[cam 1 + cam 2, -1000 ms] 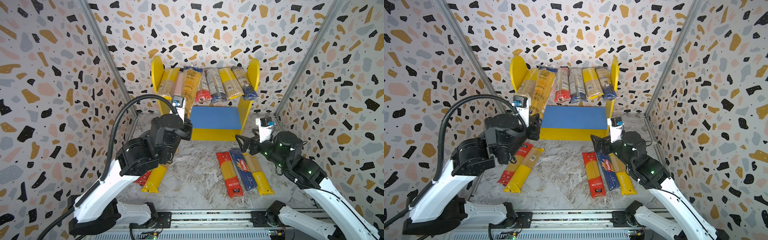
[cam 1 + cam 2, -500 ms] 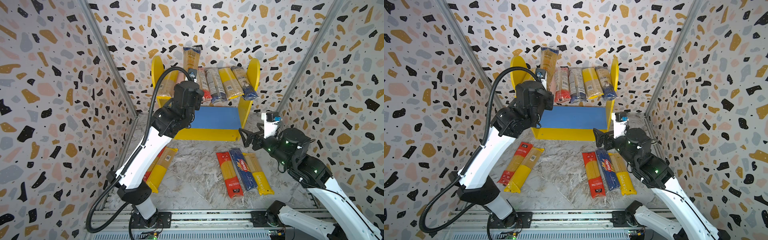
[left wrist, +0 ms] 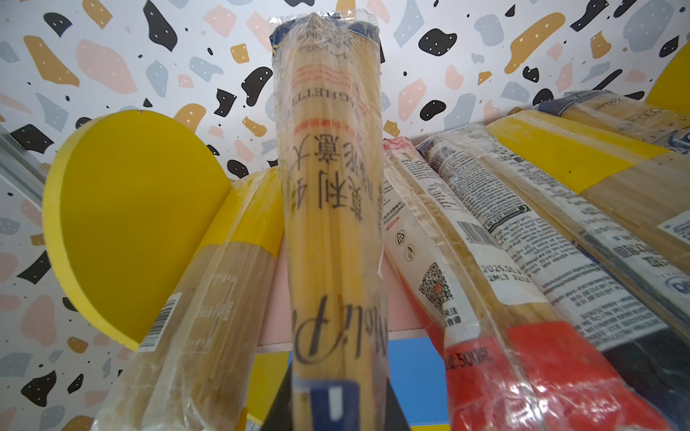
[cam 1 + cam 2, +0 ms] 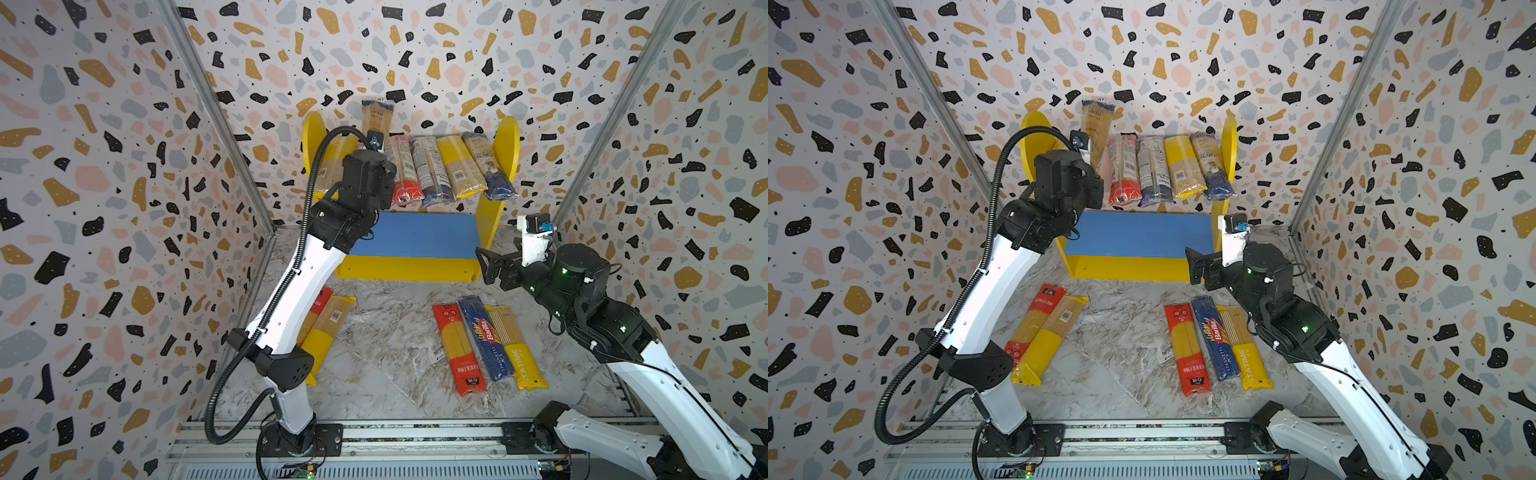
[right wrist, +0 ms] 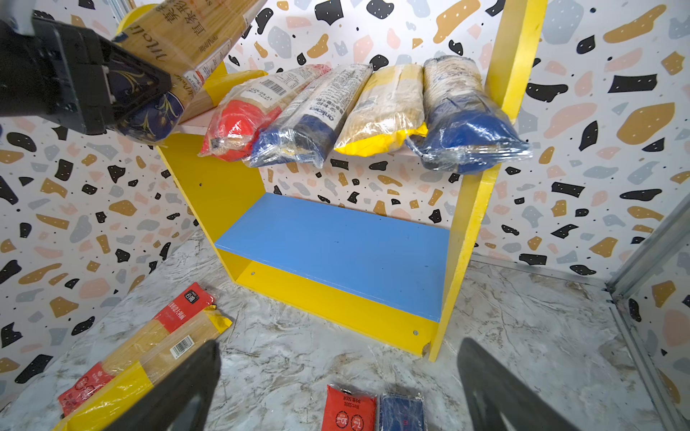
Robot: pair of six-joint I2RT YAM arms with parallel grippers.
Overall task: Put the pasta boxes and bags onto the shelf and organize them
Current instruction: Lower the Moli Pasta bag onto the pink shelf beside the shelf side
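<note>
1. Yellow-sided shelf [image 4: 496, 216], upper centre in both top views, standing on the marble worktop [image 4: 386, 345]; blue board [image 4: 415, 235] below, pink board [image 3: 276, 298] above.
2. Left pincer [image 3: 338, 405]: clamped on the dark-blue end of the held pack [image 4: 376, 118], which tilts steeply up over the left part of the pink board and rises past the shelf's side panels.
3. Pink board, left to right: edge pack [image 4: 332, 166], partly behind the arm; then, right of the held pack, a row of four [image 4: 457, 166] lying side by side, with red, dark-blue, yellow and dark-blue ends.
4. Right pincer [image 4: 484, 266]: jaws wide and empty, right of centre, just beside the shelf's right foot.
5. Worktop, lower right of centre: red pack [image 4: 457, 349], Barilla [image 4: 484, 336] and STATIME [image 4: 513, 347], touching side by side. Lower left: a touching pair [image 4: 1050, 340], partly behind the left arm.
</note>
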